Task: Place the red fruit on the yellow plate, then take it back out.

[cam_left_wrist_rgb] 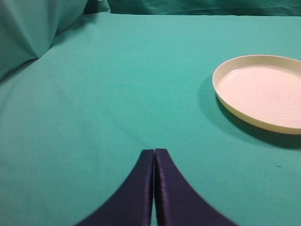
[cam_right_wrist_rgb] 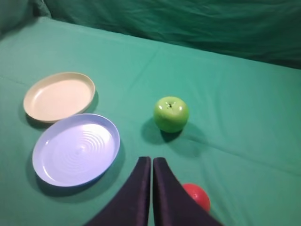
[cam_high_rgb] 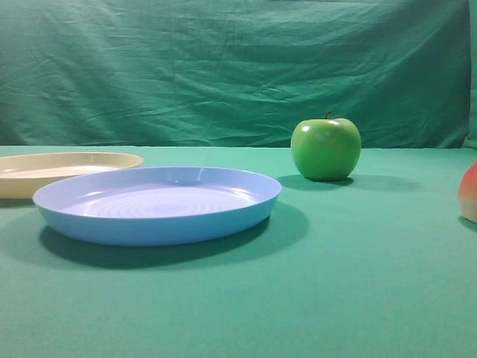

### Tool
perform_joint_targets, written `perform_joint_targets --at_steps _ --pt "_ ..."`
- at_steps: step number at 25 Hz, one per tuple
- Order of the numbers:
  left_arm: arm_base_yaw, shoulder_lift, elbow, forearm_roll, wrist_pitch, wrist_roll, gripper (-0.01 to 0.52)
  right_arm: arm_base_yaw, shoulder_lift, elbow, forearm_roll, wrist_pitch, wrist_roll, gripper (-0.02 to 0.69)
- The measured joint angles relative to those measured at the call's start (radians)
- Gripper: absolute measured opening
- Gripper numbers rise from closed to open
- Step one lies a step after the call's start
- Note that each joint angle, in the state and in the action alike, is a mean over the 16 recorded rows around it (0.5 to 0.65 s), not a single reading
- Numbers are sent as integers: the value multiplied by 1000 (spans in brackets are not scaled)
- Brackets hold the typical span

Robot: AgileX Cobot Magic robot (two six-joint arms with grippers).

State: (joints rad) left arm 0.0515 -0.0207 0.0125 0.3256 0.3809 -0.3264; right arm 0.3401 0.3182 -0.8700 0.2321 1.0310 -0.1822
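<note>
Green cloth covers the table and hangs as a backdrop behind it, and from my remote seat nothing on it is yet held. Largest is the light blue plate, empty, and just beyond it toward the far left edge lies the yellow plate, also empty, the two rims close together. A glossy green apple stands upright near the table's middle. Smallest in view, the red fruit rests on the cloth near the right edge, partly hidden behind my right gripper, whose jaws are pressed together on nothing, above the fruit and not touching it. My left gripper hovers over bare cloth just left of the yellow plate, jaws likewise together. My worry: the right jaws must part before descending, or they will knock the round fruit rolling off the edge; the blue plate sits across the direct carry path, and I might drop into it by mistake.
</note>
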Motion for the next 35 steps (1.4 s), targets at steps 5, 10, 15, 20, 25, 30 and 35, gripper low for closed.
perform_joint_targets --at_steps 5,10,15,20,25,30,35 --pt "0 0 0 0 0 0 0 0 -80 -1 10 72 1 0" --pt "0 0 0 0 0 0 0 0 -133 -2 -5 126 15 0" --pt "0 0 0 0 0 0 0 -27 -165 21 -42 98 34 0" --pt "0 0 0 0 0 0 0 -97 -201 110 -76 -13 52 0" --pt "0 0 0 0 0 0 0 -177 -251 263 -94 -176 59 0" --pt "0 0 0 0 0 0 0 -242 -299 458 -95 -340 59 0" --pt "0 0 0 0 0 0 0 -259 -325 642 -93 -477 59 0"
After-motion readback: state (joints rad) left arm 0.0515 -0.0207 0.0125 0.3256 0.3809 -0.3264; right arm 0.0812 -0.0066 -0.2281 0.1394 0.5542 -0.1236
